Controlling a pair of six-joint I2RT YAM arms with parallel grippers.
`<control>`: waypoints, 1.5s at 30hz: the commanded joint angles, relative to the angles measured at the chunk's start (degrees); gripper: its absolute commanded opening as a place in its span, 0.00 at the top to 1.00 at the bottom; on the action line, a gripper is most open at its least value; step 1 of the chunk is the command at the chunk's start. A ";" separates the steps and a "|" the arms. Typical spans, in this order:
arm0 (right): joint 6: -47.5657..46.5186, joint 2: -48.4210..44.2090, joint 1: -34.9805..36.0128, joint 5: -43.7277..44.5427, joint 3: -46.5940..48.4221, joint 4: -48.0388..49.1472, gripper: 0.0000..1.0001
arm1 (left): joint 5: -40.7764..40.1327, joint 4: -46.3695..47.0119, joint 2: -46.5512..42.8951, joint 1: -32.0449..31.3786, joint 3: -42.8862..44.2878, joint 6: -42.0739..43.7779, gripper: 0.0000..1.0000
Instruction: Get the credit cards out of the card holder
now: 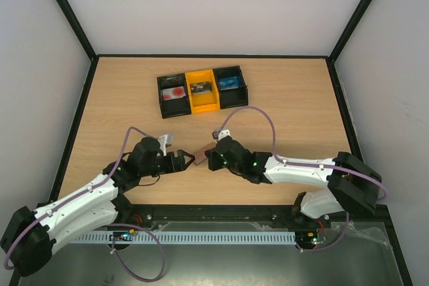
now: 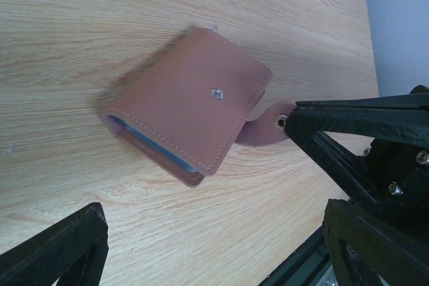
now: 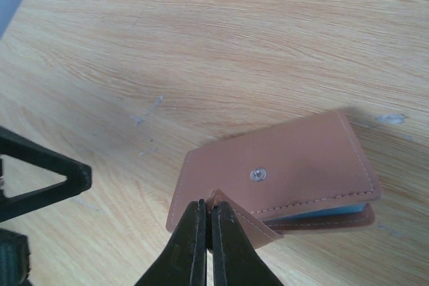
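The card holder [image 1: 203, 153] lies folded shut on the table between my two grippers, its pinkish-brown outside up. A metal snap and a thin blue inner edge show on the holder [image 2: 191, 102]. My right gripper [image 3: 208, 207] is shut on the holder's [image 3: 281, 165] small strap tab [image 2: 267, 127] and lifts that tab a little. My left gripper [image 2: 214, 222] stands open just short of the holder, with nothing between its fingers. A pale credit card with a red round mark [image 1: 174, 92] lies in the tray's left compartment. No card shows in the holder.
A three-compartment tray [image 1: 204, 107], black, yellow and black, stands at the back middle, with small items in its middle and right compartments. Black frame rails and white walls bound the table. The right gripper's fingers [image 2: 348, 115] cross the left wrist view.
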 commanded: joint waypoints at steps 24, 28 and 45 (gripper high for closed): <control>9.03 -16.45 0.15 17.68 -10.86 -3.60 0.98 | 3.61 4.71 12.32 -0.36 2.83 4.45 0.21; 13.42 -19.41 0.06 21.15 -14.71 -5.82 0.98 | 2.99 5.75 12.50 -0.36 2.22 4.03 0.23; 23.16 -18.20 -0.11 23.70 -15.79 -14.14 0.75 | 1.81 13.78 20.12 -0.36 -0.26 2.39 0.36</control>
